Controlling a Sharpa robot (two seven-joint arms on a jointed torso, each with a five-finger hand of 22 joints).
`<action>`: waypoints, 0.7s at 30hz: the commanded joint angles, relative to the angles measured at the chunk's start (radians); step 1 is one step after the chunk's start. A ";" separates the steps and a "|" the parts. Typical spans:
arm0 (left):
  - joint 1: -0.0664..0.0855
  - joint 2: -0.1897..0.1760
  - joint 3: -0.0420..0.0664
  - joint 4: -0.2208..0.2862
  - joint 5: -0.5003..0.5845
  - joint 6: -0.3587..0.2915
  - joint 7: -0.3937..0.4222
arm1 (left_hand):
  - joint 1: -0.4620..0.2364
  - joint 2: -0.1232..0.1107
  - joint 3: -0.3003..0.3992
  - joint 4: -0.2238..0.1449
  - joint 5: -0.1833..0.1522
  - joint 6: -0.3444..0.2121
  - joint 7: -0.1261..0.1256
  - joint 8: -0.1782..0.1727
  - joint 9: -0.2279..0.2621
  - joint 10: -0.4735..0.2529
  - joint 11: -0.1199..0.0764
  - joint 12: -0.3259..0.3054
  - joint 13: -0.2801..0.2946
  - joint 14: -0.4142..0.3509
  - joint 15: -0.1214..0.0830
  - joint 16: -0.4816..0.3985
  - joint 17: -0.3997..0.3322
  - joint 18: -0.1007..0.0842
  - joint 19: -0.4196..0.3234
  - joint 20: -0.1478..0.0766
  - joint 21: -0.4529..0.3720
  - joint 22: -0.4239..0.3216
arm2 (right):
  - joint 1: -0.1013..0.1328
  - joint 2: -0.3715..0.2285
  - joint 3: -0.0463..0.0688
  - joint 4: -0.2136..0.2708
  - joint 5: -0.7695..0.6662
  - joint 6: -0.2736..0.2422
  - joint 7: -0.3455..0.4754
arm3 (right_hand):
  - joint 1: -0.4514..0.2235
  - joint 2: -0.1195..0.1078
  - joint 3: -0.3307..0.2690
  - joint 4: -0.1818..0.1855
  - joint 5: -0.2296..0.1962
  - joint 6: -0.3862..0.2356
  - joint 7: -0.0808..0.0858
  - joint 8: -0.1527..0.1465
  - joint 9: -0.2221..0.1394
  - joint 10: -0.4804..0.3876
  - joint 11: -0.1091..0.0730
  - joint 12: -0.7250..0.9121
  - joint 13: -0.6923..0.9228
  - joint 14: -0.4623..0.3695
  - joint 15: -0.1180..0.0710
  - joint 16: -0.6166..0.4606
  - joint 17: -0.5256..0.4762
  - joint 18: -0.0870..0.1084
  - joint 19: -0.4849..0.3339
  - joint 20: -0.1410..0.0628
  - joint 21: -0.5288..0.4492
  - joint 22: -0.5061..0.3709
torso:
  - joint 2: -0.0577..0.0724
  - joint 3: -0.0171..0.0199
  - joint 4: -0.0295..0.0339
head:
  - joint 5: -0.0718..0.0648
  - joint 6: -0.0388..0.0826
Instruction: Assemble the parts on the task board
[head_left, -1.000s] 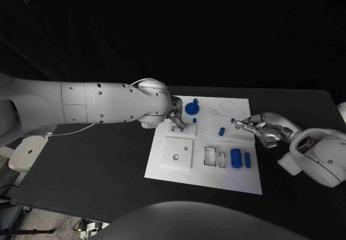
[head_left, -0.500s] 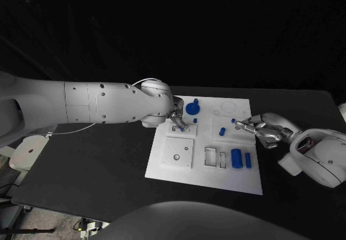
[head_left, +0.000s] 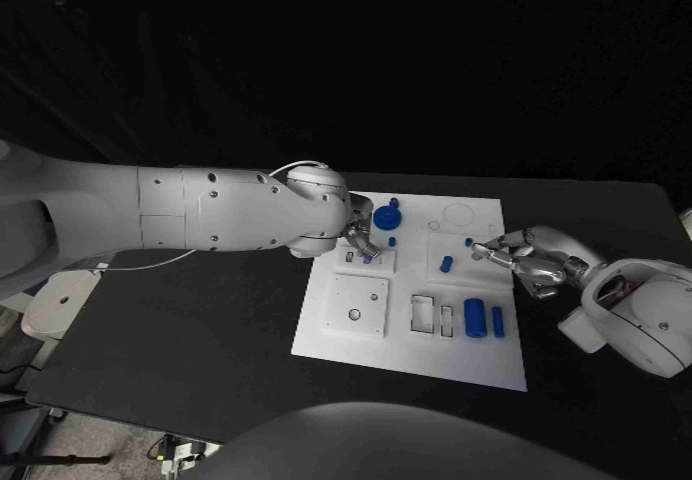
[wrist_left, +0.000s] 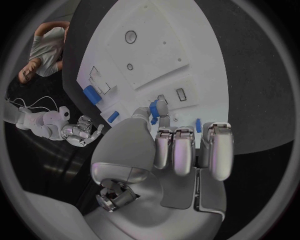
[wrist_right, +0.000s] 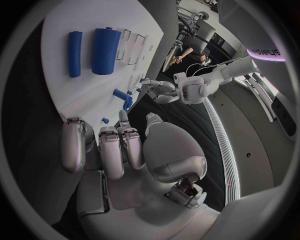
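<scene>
The white task board (head_left: 418, 350) lies mid-table. My left hand (head_left: 361, 245) hovers over the small slots at its far left corner, pinching a small blue part (wrist_left: 153, 111) between thumb and a finger (wrist_left: 162, 107); the other fingers are curled. My right hand (head_left: 516, 258) sits at the board's right edge, fingers curled, nothing seen in them, beside a tiny blue peg (head_left: 469, 241). Also on the board are a round blue knob (head_left: 385, 215), a short blue piece (head_left: 446, 265), a thick blue cylinder (head_left: 475, 317) and a thin blue bar (head_left: 498, 320).
A raised square plate with a hole (head_left: 355, 303) and rectangular cutouts (head_left: 423, 312) occupy the board's near half. A round outline (head_left: 459, 213) marks its far right corner. A white device with a cable (head_left: 51, 300) sits at the table's left edge.
My left arm and hand have hardly moved over the board's far left corner. The right hand has hardly moved.
</scene>
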 joint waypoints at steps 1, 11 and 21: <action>-0.007 0.004 0.000 0.000 -0.018 -0.024 0.003 | -0.004 0.004 0.004 0.000 -0.006 -0.007 -0.001 -0.006 -0.001 0.104 -0.002 -0.006 0.263 0.107 -0.006 0.002 0.263 -0.009 0.089 -0.007 -0.006 0.255 | -0.001 -0.001 0.000 0.002 -0.004 0.013 0.003 | 0.006 0.002 -0.001 -0.002 0.004 0.003 0.006 0.001 -0.001 0.107 0.007 0.004 0.263 0.104 0.009 0.003 0.263 0.008 -0.006 0.000 -0.004 0.182 | 0.002 -0.0008 -0.0003 | 0.000 0.000; -0.016 0.007 0.000 -0.002 -0.023 -0.028 0.002 | -0.002 0.005 0.006 -0.001 -0.006 -0.008 0.000 -0.008 -0.001 0.104 -0.002 -0.006 0.263 0.107 -0.006 0.002 0.263 -0.009 0.089 -0.007 -0.005 0.255 | -0.001 -0.004 0.000 0.004 -0.004 0.012 0.003 | 0.006 0.002 -0.001 -0.002 0.004 0.003 0.006 0.001 -0.001 0.107 0.007 0.004 0.263 0.104 0.009 0.003 0.263 0.008 -0.006 0.000 -0.004 0.182 | 0.000 0.0003 -0.0014 | 0.004 0.000; -0.017 0.002 0.000 -0.002 -0.030 -0.030 0.001 | 0.001 0.007 0.010 -0.002 -0.006 -0.009 0.000 -0.009 -0.001 0.104 -0.002 -0.006 0.263 0.107 -0.005 0.002 0.263 -0.008 0.087 -0.007 -0.008 0.254 | -0.001 -0.005 0.000 0.003 -0.004 0.011 0.003 | 0.006 0.002 -0.001 -0.002 0.004 0.003 0.006 0.001 -0.001 0.107 0.007 0.004 0.263 0.104 0.009 0.003 0.263 0.008 -0.006 0.000 -0.004 0.182 | 0.000 -0.0001 -0.0016 | 0.005 0.000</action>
